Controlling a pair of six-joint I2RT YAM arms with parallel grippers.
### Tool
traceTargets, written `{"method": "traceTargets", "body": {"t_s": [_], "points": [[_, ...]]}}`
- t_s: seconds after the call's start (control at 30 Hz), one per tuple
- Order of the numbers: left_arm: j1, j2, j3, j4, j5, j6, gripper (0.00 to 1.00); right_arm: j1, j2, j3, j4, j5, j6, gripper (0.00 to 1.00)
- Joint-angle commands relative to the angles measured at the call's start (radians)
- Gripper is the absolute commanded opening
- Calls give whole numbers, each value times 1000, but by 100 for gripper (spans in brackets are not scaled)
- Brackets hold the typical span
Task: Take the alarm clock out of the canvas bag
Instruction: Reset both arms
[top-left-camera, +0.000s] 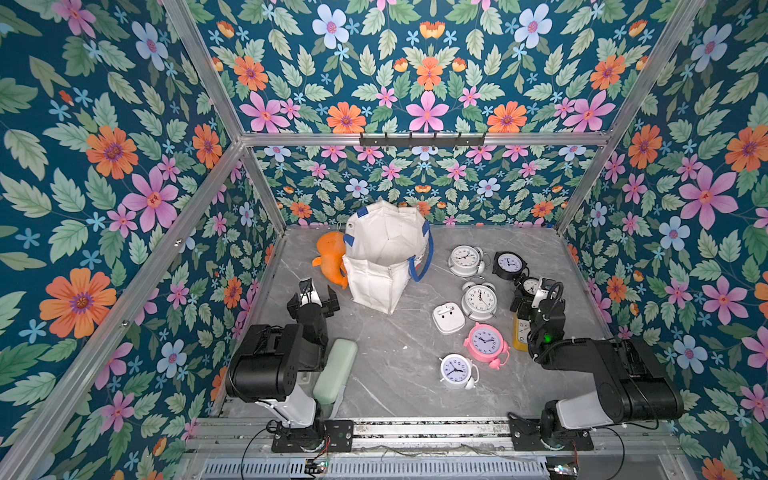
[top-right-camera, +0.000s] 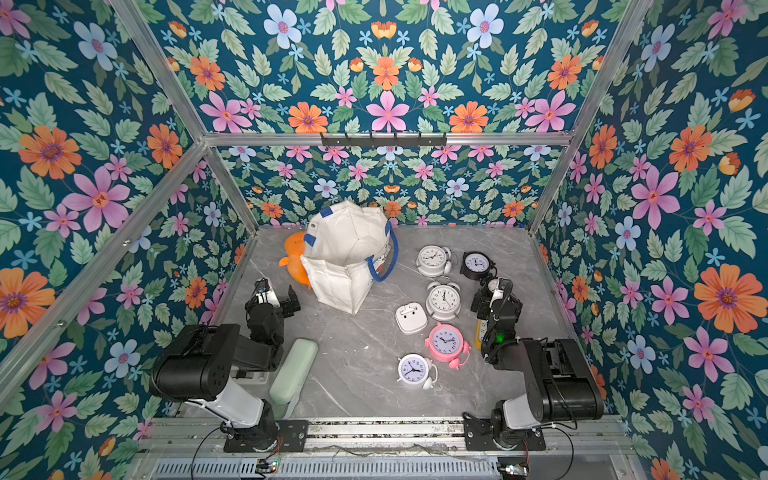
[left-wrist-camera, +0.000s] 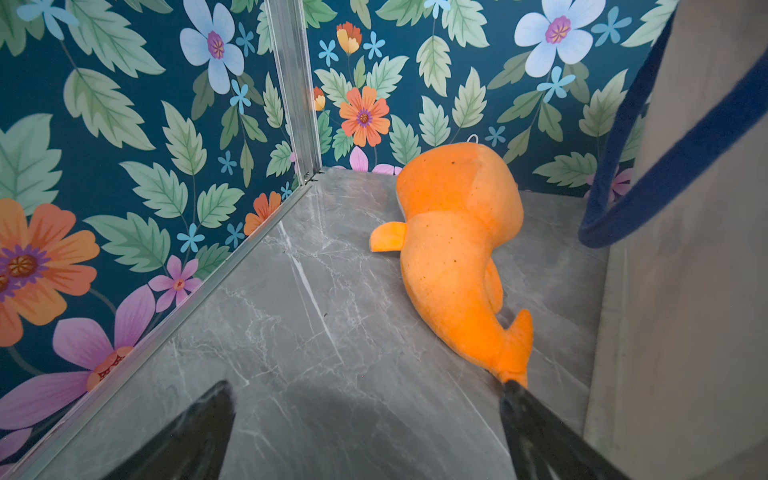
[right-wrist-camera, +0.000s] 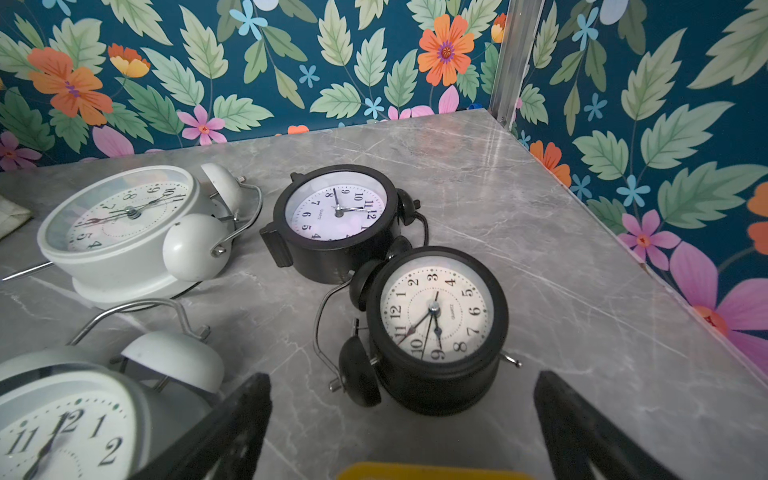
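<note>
**Near edge.** Pale green case (top-left-camera: 335, 370), lying flat by the left arm's base. White twin-bell clock (top-left-camera: 456, 370), then pink clock (top-left-camera: 485, 344), both face up on the grey marbled desk (top-left-camera: 395, 374).

**Mid desk.** White square clock (top-left-camera: 448, 318), back upward; silver twin-bell clock (top-left-camera: 480, 300) just beside it. Left hand (left-wrist-camera: 368, 388): jaws wide apart, nothing between them, one fingertip right at the tail of the orange plush toy (left-wrist-camera: 457, 249) (contact cannot be told). Right hand (right-wrist-camera: 402, 378): jaws likewise spread and empty, low over a small black clock (right-wrist-camera: 436, 328).

**Far half.** Canvas bag (top-left-camera: 374, 286): boxy off-white tote, creased, standing upright with its mouth open, left of centre and near the back wall. It has blue strap handles (top-left-camera: 422, 266) and blue corner tabs (top-left-camera: 361, 212). The plush toy lies against its left side. Whether a clock lies inside cannot be told. Larger black clock (top-left-camera: 509, 264) and another white clock (top-left-camera: 465, 259) lie well to the bag's right.
</note>
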Motion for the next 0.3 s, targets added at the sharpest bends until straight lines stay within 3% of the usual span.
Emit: {"method": "traceTargets", "body": {"t_s": [0.0,0.27], "points": [[1,0,5,-1,4,12,100,0,1,4,12,17,6,99],[1,0,5,-4,4,10,100,0,1,4,12,18,6,99]]}}
